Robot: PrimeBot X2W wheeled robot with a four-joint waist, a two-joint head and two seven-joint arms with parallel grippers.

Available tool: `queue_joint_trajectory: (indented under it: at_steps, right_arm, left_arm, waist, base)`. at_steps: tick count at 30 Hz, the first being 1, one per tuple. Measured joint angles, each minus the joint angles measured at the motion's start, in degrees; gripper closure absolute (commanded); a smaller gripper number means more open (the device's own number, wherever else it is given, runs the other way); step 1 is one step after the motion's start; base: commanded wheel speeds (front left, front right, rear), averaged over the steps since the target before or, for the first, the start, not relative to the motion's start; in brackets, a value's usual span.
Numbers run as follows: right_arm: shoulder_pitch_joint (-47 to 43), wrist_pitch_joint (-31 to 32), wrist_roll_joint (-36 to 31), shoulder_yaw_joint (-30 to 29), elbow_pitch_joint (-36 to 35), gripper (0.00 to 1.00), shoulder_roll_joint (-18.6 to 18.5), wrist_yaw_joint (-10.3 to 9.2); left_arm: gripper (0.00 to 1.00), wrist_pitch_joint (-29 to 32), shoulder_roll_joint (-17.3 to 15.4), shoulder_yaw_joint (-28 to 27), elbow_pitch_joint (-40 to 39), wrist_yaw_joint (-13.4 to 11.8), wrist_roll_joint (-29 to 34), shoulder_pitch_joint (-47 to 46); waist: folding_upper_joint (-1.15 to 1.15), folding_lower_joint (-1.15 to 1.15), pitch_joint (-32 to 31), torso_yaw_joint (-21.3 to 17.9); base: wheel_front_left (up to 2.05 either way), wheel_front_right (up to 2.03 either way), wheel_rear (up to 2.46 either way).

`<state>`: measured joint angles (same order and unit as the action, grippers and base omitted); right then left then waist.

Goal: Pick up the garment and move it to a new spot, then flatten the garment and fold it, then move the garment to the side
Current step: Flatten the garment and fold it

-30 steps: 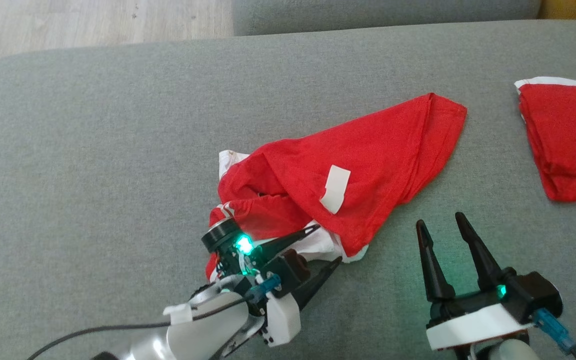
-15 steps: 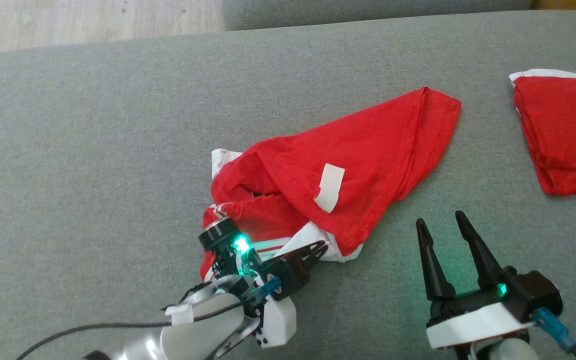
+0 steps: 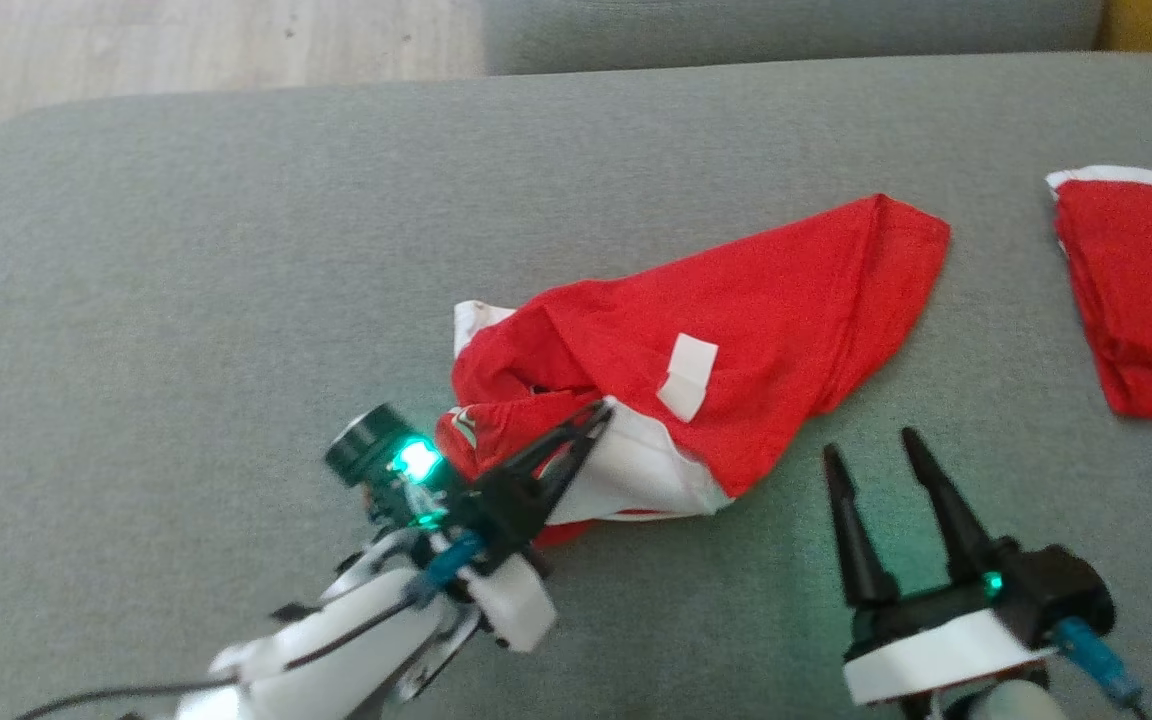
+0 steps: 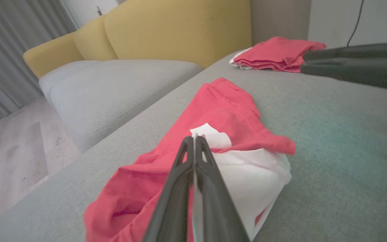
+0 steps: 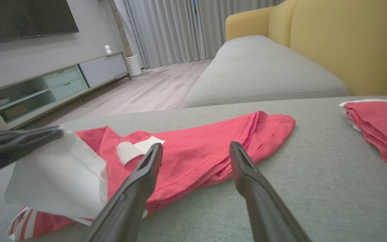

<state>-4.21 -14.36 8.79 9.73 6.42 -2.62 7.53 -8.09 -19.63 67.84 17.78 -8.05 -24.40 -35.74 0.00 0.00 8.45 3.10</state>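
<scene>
"What's the left gripper (image 3: pixel 598 412) up to?"

"Its fingers are pressed together on the white edge of the red garment (image 3: pixel 786 290), holding that corner raised off the grey cushion (image 3: pixel 186 300)."

"And the right gripper (image 3: pixel 868 447)?"

"Its fingers are spread apart with nothing between them, just beside the garment's near edge."

"Where's the rest of the garment?"

"It's crumpled in the middle of the cushion, stretching away to the right, with a white tag (image 3: pixel 688 375) on top."

"Anything farther off?"

"There's a folded red pile (image 3: pixel 1146 290) well apart on the right. Behind it there's a yellow backrest (image 4: pixel 180 30)."
</scene>
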Motion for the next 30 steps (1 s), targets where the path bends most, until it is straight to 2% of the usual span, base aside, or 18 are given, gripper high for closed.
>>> queue_joint_trajectory:
  at_steps: [6,13,21,30]
  right_arm:
    - [0.09,0.00,-4.58,2.90,1.90,0.00,-1.44,0.00]
    - [2.87,0.00,-8.53,5.73,6.04,0.00,-3.22,0.01]
    - [3.96,0.00,-14.22,8.98,8.33,0.00,-6.92,0.00]
    - [4.00,0.00,-18.59,7.65,6.69,0.00,-6.32,0.00]
  left_arm:
    - [1.00,-2.69,-3.97,-3.43,-6.42,-4.08,-2.55,5.24]
    - [1.00,-2.82,-4.97,-3.44,-7.99,-4.15,-3.88,6.16]
    - [1.00,-4.09,-4.99,-4.86,-7.76,-6.10,-3.94,6.88]
    - [1.00,-4.10,-4.94,-4.78,-7.21,-6.08,-3.94,6.88]
  waist:
    - [0.00,0.00,-0.30,3.16]
    - [0.00,0.00,0.00,6.84]
    - [0.00,0.00,0.72,8.84]
    - [0.00,0.00,0.46,9.17]
  base:
    - [0.00,0.00,0.00]
    - [0.00,0.00,0.00]
    - [0.00,0.00,0.00]
    - [0.00,0.00,0.00]
